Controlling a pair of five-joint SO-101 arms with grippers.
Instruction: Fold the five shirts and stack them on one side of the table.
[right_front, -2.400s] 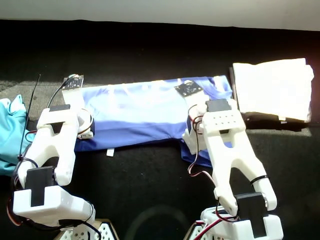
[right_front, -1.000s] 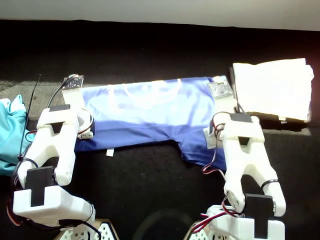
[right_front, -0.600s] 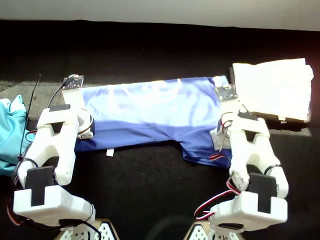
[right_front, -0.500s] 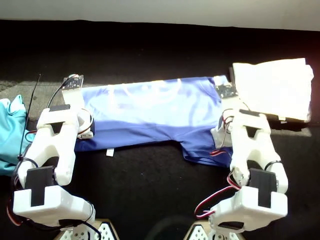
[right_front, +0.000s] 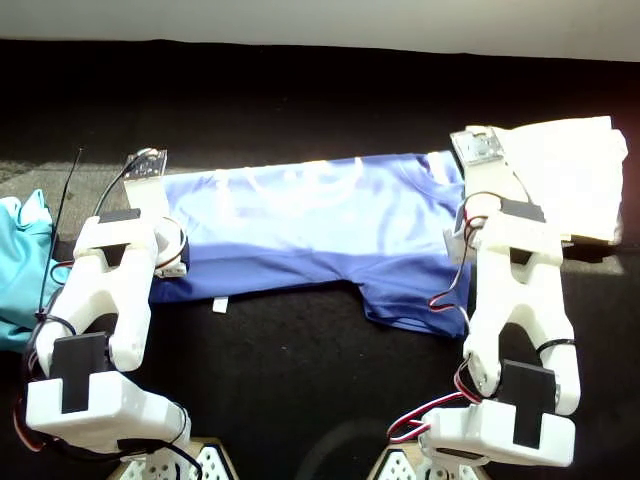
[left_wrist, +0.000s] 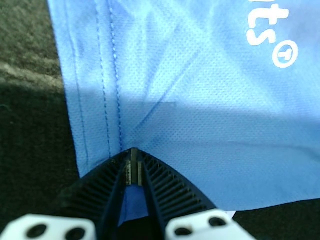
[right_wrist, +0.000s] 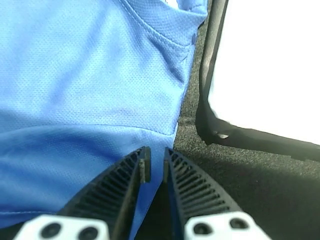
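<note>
Start at your left gripper (left_wrist: 132, 162). Its two jaws are pressed together on the hem of the one blue shirt (left_wrist: 200, 100), and a small fold of the cloth sits between the tips. From this gripper the shirt spreads away, flat on the black table (right_front: 300, 100), and some white print lies farther out on the cloth.

Your right gripper (right_wrist: 152, 167) stands at the other end of the same shirt. Its jaws are apart by only a narrow gap and I see nothing held between them. The shirt's edge lies just under the tips. A little beyond this gripper, on the side away from the blue cloth, there is one white folded shirt (right_wrist: 270, 60) on top of a dark layer (right_wrist: 215, 125); how many pieces are in this pile I cannot tell.

Beside the left arm, on its outer side, lies one teal shirt (right_front: 20, 260), crumpled.
</note>
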